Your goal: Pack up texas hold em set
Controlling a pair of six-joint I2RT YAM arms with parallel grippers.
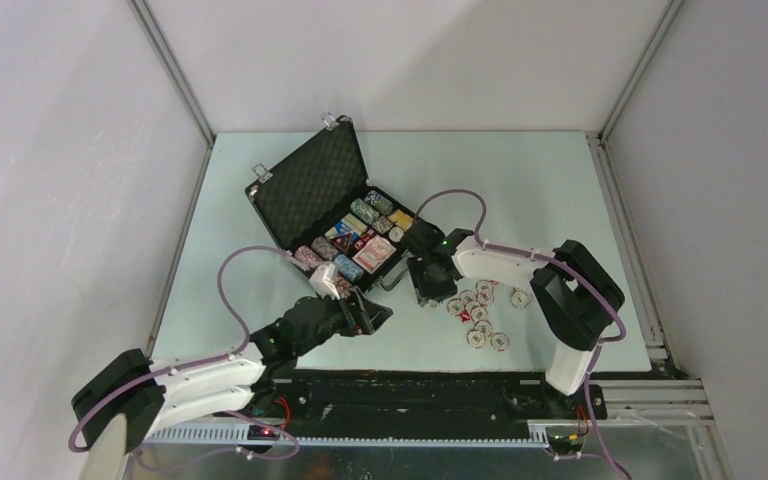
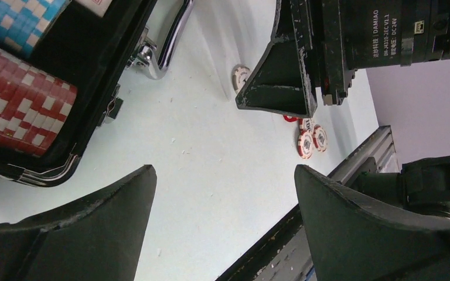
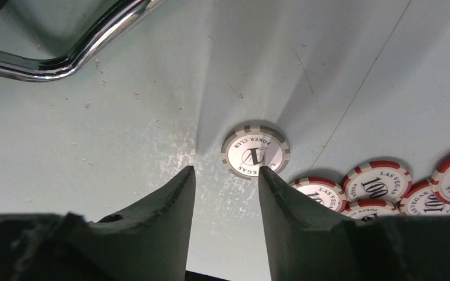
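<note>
The black case (image 1: 260, 203) lies open at mid-table, its foam lid (image 1: 308, 185) raised, with rows of coloured chips (image 1: 360, 230) and card decks inside. Loose red-and-white chips (image 1: 480, 315) lie scattered to the right of it. My left gripper (image 1: 368, 312) (image 2: 224, 172) hovers open over bare table by the case's front corner, where red chips (image 2: 17, 105) show. My right gripper (image 1: 432, 288) (image 3: 227, 171) is open near the silver handle (image 3: 64, 52), nothing between its fingers. A grey chip (image 3: 255, 151) lies flat just beyond the right fingertip. Red dice are visible.
Several red-rimmed "100" chips (image 3: 378, 178) lie right of the grey chip. The right arm's gripper body (image 2: 281, 76) hangs close in front of my left gripper. A black strip and metal rail (image 1: 440, 385) run along the near table edge. White walls enclose the table.
</note>
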